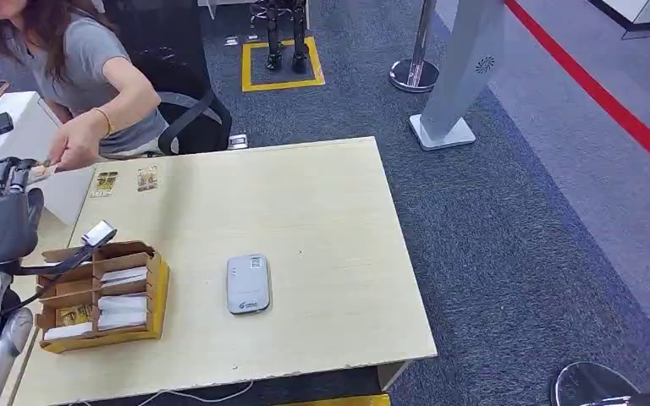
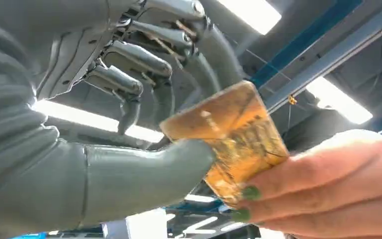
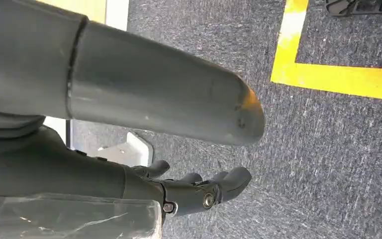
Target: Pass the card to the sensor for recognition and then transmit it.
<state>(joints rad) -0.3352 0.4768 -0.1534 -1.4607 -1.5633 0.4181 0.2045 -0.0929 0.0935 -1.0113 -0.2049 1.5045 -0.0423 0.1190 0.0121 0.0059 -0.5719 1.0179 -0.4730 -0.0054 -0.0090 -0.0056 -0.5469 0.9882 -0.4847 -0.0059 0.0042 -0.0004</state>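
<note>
- Left hand (image 2: 129,124) raised off the table's (image 1: 322,211) left edge, thumb pressing a gold card (image 2: 234,134), person's hand (image 2: 328,184) pinching its other end.
- Right hand (image 3: 189,191) hanging over carpet, holding nothing, fingers loosely apart.
- Grey sensor (image 1: 248,284) mid-table, beside a cardboard organizer (image 1: 101,296); two more cards (image 1: 124,181) near the far edge.

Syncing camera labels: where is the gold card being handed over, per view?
Head view: gold card at far left, between the left hand and the person's hand.
Left wrist view: centre, between the robot's thumb and the person's fingers.
Right wrist view: not in it.
Shared landmark: the person's hand.
</note>
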